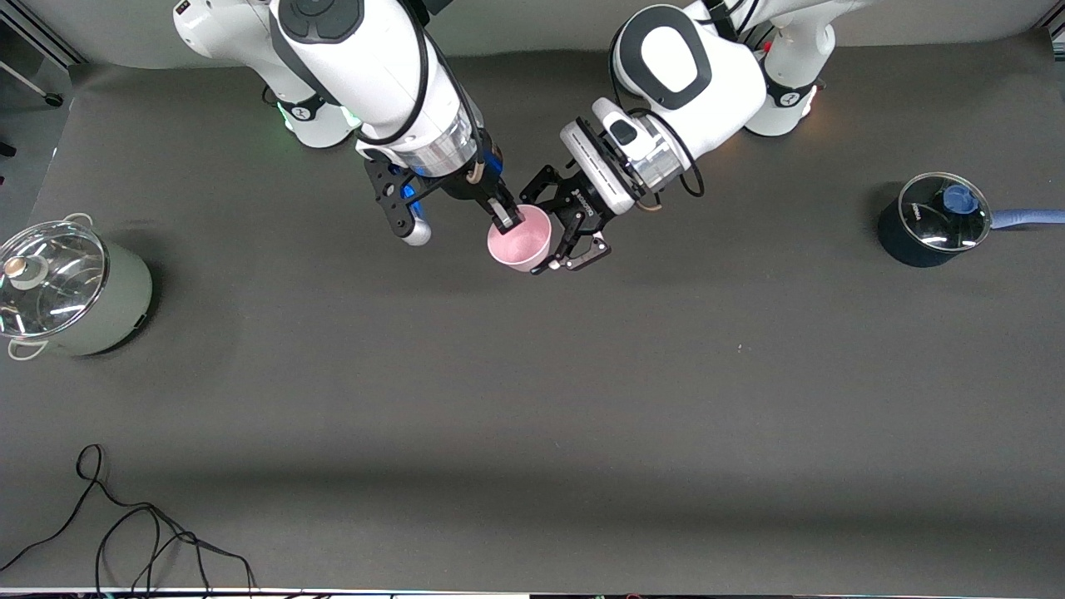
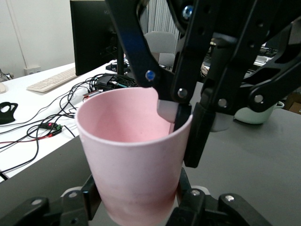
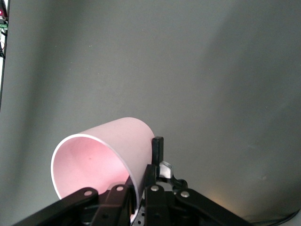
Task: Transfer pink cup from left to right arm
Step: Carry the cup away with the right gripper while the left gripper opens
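The pink cup hangs over mid-table, its rim pinched by the right gripper while the left gripper fingers clasp its base.

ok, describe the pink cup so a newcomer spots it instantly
Start where the two white arms meet above the dark table. There the left hand and the right hand both grip the pink cup in mid-air. It is small, plain, pale pink and handleless, unlike the lidded green pot and dark pot at the table's ends.
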### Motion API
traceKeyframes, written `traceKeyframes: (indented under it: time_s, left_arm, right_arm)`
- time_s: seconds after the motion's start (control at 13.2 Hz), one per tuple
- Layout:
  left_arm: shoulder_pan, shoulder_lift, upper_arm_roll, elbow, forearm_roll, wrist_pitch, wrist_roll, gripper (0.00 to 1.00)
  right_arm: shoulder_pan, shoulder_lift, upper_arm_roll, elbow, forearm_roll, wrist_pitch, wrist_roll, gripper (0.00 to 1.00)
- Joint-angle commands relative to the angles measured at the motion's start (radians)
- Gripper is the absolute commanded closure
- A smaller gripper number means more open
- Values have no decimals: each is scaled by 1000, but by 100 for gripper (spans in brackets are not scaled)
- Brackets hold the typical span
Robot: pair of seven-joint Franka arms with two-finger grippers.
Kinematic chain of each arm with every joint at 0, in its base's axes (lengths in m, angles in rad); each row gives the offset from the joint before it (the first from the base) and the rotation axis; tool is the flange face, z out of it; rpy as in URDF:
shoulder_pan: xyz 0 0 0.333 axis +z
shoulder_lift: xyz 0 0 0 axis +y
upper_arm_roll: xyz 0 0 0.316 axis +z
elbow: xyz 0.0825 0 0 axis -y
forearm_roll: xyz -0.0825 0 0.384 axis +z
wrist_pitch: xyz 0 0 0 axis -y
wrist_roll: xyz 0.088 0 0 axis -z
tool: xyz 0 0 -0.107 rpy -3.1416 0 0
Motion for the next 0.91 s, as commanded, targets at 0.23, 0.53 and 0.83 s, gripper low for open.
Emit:
traceKeyframes:
  time_s: [0.23, 0.53, 0.83]
  left_arm:
    - [8, -28, 9, -10, -23, -3, -29, 1]
    - [26, -17, 12, -12, -23, -3, -29, 1]
    - [119, 26, 19, -18, -12, -18, -79, 1]
  right_arm:
    - [-63, -33, -15, 37, 4, -82, -147, 100]
    - [-147, -62, -18, 30, -7, -235, -451, 100]
    - [-285, -104, -64, 5, -10, -393, -819, 100]
